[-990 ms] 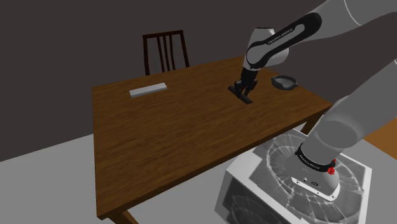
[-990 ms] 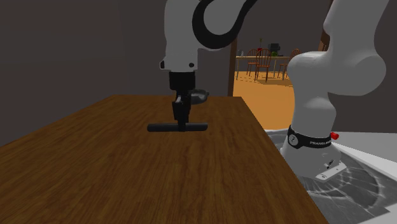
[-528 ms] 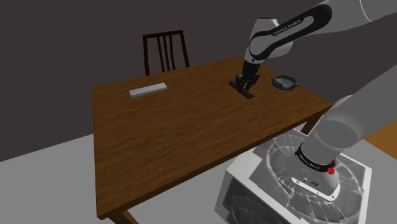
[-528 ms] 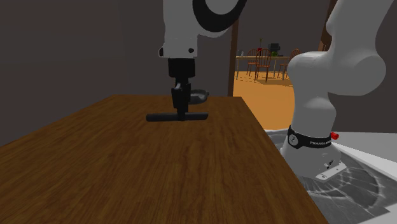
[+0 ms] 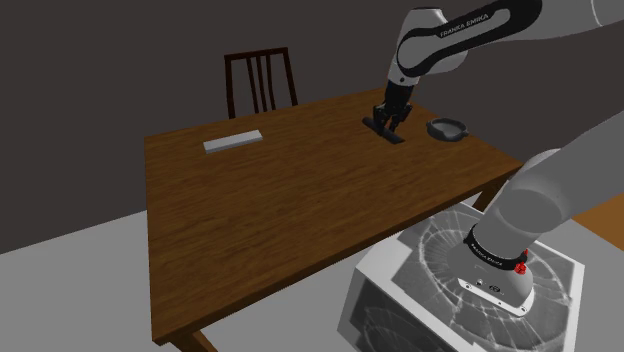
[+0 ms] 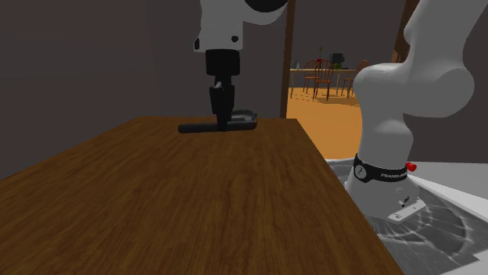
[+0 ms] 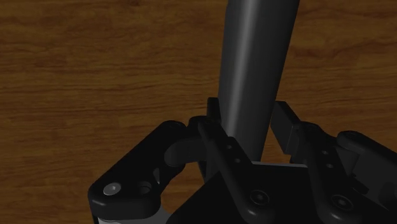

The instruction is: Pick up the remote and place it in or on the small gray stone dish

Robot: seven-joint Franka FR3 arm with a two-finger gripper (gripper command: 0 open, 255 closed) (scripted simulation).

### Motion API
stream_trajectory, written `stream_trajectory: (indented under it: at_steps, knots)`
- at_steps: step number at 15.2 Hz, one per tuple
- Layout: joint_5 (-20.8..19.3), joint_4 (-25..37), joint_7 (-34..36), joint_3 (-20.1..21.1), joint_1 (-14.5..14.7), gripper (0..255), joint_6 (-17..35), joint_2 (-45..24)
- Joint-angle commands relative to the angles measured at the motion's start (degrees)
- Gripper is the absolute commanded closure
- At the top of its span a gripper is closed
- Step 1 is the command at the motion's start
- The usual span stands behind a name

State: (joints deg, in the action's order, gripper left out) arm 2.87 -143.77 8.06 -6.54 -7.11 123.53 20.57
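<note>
Shoulder view: the all-black two-finger pincer (image 5: 387, 119) hangs over the far part of the brown wooden desk (image 5: 280, 220), pinching a long black bar-shaped remote (image 5: 396, 137) across its middle. The small dark gray shallow dish (image 5: 447, 128) sits near the remote toward this view's right, apart from it and close to the desk's edge at that side. A flat white slab (image 5: 233, 143) lies well apart toward the left (near the far edge), with a dark wooden chair (image 5: 260, 85) behind that edge. The near half of the desk is bare wood. In the wrist view both fingers (image 7: 213, 130) press the remote (image 7: 254, 57) between them. The second exterior view shows the remote (image 6: 195, 126) level, the dish (image 6: 247, 114) just behind it.
</note>
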Motion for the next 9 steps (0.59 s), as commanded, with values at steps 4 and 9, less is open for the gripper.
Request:
stream_trajectory:
  at_steps: [4, 9]
  knots:
    - [-0.25, 2.60, 0.52, 0.22, -0.06, 255, -4.30, 1.71]
    - [-2.22, 2.06, -5.02, -3.89, -2.84, 255, -5.07, 2.73]
